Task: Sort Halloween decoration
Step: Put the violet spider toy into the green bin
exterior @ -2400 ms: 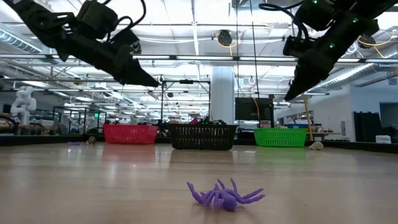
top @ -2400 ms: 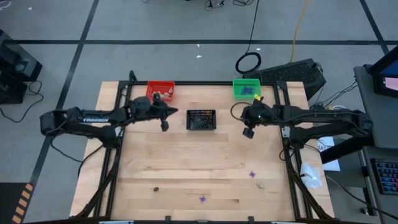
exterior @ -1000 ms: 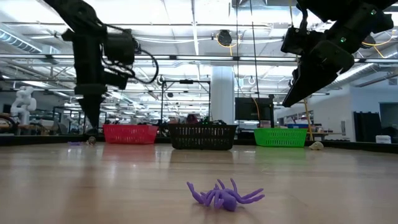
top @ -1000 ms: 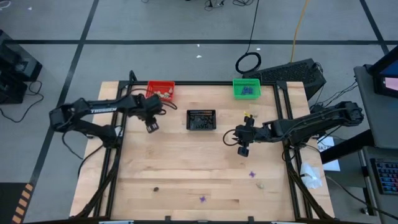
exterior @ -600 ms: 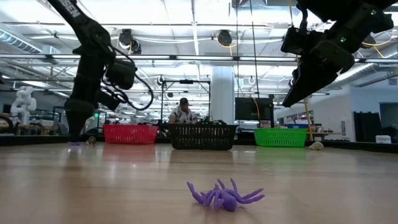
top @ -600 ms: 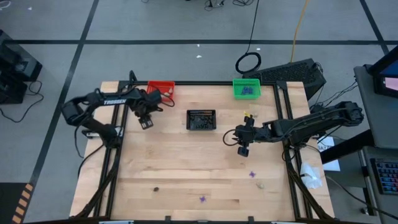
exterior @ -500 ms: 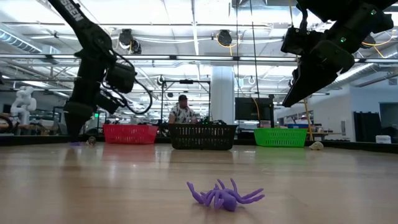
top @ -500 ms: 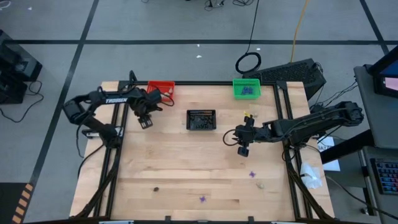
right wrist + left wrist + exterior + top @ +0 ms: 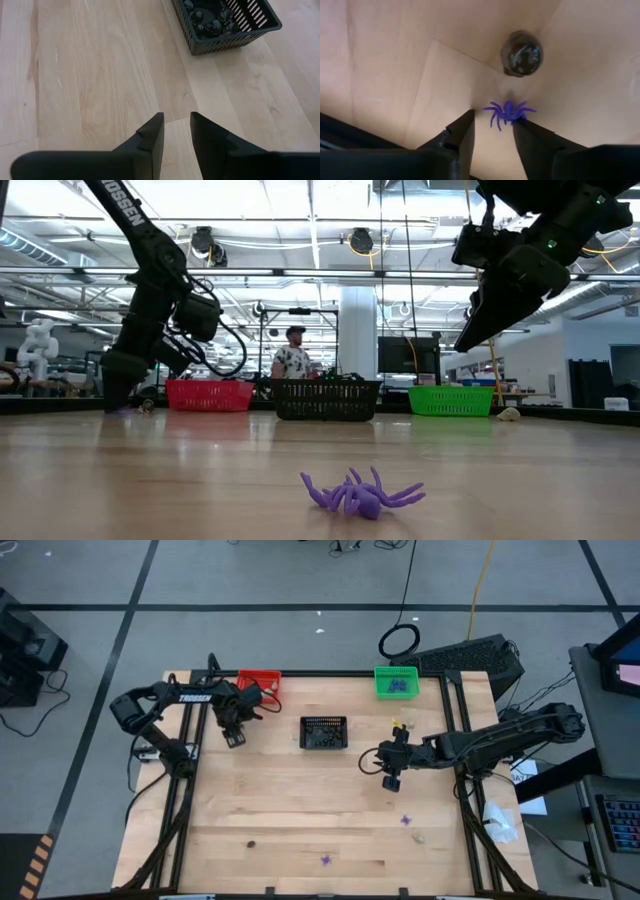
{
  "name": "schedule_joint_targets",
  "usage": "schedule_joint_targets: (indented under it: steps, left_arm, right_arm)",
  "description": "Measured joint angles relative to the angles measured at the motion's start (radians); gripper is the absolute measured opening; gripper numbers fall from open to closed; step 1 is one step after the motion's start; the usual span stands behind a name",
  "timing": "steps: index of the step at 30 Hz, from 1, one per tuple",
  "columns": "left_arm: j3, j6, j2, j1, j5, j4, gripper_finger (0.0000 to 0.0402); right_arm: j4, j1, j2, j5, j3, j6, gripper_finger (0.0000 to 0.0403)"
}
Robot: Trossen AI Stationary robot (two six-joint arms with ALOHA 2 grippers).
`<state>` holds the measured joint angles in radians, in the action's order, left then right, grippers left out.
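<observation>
My left gripper (image 9: 494,122) stands open, low over the table's far left (image 9: 233,737), near the red basket (image 9: 258,685). A purple spider trinket (image 9: 508,111) lies on the wood just ahead of its fingertips, close to one finger. A dark brown lump (image 9: 521,52) lies a little beyond it. My right gripper (image 9: 390,781) hangs above the table right of centre, open by a narrow gap with nothing in it (image 9: 176,127). Other trinkets lie near the front: a purple spider (image 9: 325,860), another purple one (image 9: 405,820), a beige lump (image 9: 420,836) and a dark bit (image 9: 251,845). My left gripper comes down from above with its two fingers to either side of the purple spider. One fingertip (image 9: 521,125) stands right at the spider's legs (image 9: 519,116); I cannot tell whether it touches them. The spider lies flat on the table.
The black basket (image 9: 323,732) with dark bits stands at far centre, and the green basket (image 9: 396,681) at far right. Bare wood spans the table's middle. A person (image 9: 293,360) shows in the room beyond the table.
My left gripper has moved toward the table's far left and come down, until its fingertips are at the table by the purple spider. My right gripper has moved a little across the table and down, and opened slightly wider. The person has walked into sight behind the baskets.
</observation>
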<state>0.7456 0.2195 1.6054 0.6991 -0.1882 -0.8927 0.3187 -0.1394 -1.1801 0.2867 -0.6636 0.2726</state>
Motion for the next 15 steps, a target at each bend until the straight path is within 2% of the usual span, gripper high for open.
schedule_joint_targets:
  steps: [9,15]
  left_arm:
    - [0.002,0.028,0.0,-0.009,0.0,-0.009,0.0018]
    - [0.008,0.048,-0.07,-0.037,-0.003,0.002,0.0004]
  right_arm:
    - [0.0,0.0,0.0,0.0,0.0,-0.004,0.0089]
    - [0.0,0.0,0.0,0.0,0.0,-0.004,0.0089]
